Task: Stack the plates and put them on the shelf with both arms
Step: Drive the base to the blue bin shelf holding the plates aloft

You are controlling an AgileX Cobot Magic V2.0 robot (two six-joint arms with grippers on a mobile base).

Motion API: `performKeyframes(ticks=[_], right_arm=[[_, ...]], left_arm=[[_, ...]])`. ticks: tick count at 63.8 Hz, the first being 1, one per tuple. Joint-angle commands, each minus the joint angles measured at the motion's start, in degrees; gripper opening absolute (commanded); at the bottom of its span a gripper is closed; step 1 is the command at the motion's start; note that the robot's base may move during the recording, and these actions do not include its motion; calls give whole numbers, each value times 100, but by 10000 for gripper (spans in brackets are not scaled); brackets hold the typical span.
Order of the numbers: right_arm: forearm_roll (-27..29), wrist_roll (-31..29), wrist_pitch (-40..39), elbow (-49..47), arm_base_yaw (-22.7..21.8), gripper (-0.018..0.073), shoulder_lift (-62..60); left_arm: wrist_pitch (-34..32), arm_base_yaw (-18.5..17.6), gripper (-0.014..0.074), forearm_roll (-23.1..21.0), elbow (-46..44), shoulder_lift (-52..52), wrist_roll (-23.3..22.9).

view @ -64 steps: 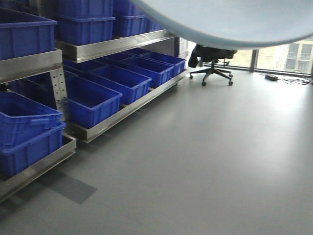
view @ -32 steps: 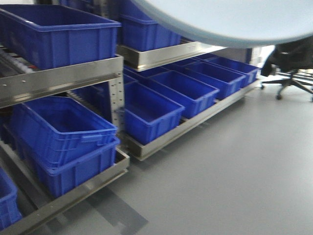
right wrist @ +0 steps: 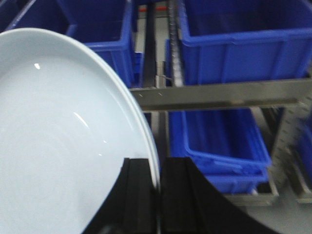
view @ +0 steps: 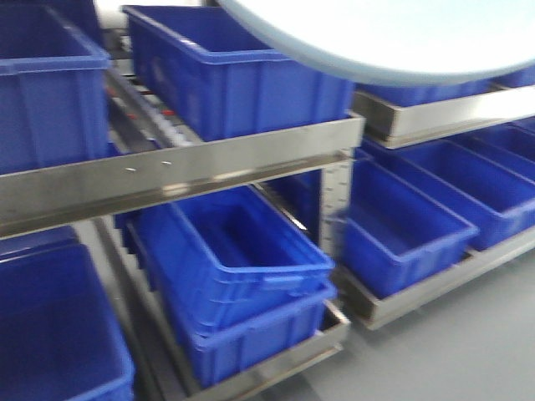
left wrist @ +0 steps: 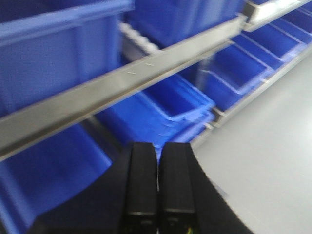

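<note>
A large white glossy plate [right wrist: 58,136] fills the left of the right wrist view. Its rim shows a doubled edge, as of two stacked plates. My right gripper [right wrist: 158,163] is shut on that rim, one finger on each face. The plate's underside [view: 401,33] hangs across the top of the front view. My left gripper [left wrist: 157,146] is shut and empty, held in the air in front of the rack. A long brushed steel ledge [view: 184,171] runs across the rack, also in the left wrist view [left wrist: 122,80] and the right wrist view [right wrist: 219,95]. No black tape mark shows.
The steel rack holds several blue plastic bins [view: 242,251] on its upper and lower levels, with a perforated upright [view: 338,209] between bays. Grey floor [left wrist: 273,146] lies to the right of the rack.
The front view has swung left and closer to the rack: the office chair, windows and most of the open floor have left the view and bins fill it. The plate stays at the top.
</note>
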Motion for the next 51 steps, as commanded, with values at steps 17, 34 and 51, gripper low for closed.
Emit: performKeyframes(ticks=[17,34,51], right_arm=[[50,-20,-604,-189,-10,57,-27],[50,-20,-609,-189,-10,57,-27],[50,-20,-609,-189,-10,57,-27]], left_arm=[[-460,23,84,-26,-159,45,-54],[-460,23,84,-26,-159,45,-54],[-460,23,84,-26,-159,45,-54]])
